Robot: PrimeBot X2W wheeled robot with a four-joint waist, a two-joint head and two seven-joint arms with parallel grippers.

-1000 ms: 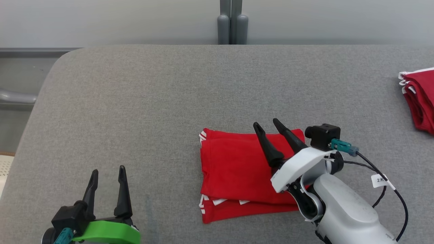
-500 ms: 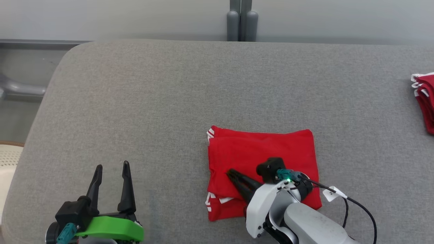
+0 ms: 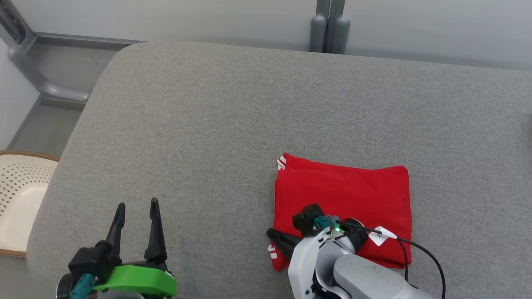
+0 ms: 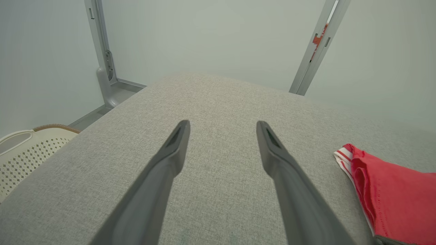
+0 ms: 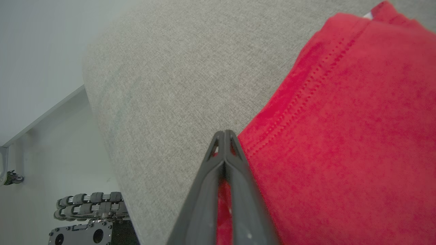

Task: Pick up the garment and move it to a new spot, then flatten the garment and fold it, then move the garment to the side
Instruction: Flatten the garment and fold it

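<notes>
Right end effector (image 3: 272, 233) (image 5: 224, 134) has swung across the garment (image 3: 345, 195) from its far side to its near left corner and has closed there; the head camera has turned as well.
Its fingers are pressed together with red cloth beneath them at the stitched left edge, the tips poking just past it over the desk (image 3: 208, 124). The garment lies folded as a flat red rectangle right of centre, near the desk's front edge, with white-striped trim at its left corners. Left end effector (image 3: 137, 202) (image 4: 223, 124) hangs over bare desk at the near left, fingers spread apart and empty, well apart from the garment. A cream basket (image 3: 20, 178) stands off the desk's left edge.
</notes>
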